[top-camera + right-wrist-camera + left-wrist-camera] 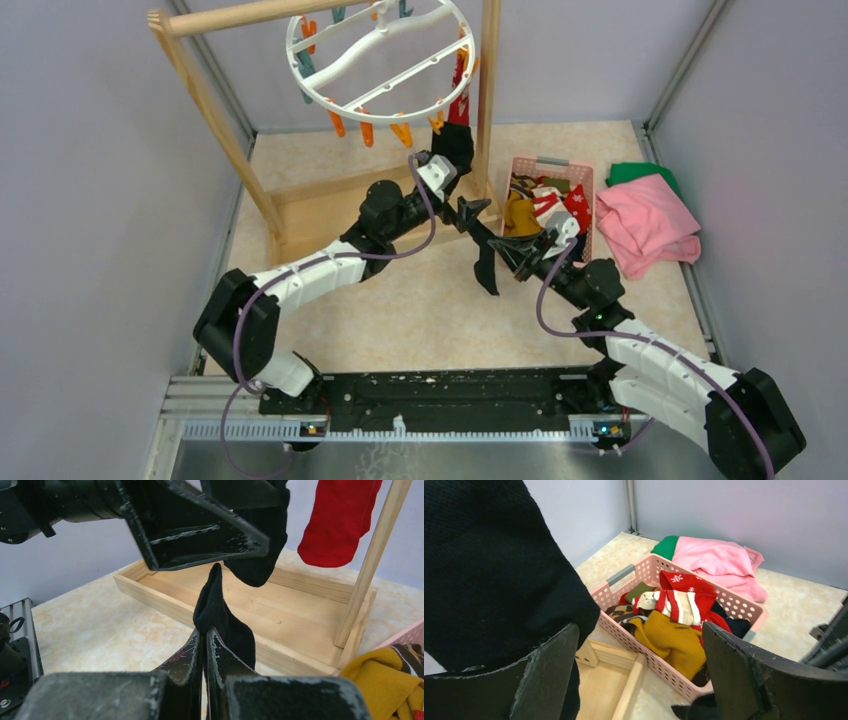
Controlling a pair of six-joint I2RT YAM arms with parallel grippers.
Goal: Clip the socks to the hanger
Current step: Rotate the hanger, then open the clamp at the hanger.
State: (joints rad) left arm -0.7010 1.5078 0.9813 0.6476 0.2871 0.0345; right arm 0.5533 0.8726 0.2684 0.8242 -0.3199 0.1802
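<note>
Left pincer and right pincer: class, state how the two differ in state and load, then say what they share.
The left pincer stands wide open; the right pincer is shut. The left pincer holds nothing, with a hanging plain black fabric sock just beside one finger; the right pincer clamps a second plain black fabric sock between its tips. Both are black two-finger pincers.

Robot lab cell: plain grey panel walls (90, 180), aluminium corner posts (686, 60), beige tabletop (420, 310), slotted mounting rail (450, 429) at near edge.
</note>
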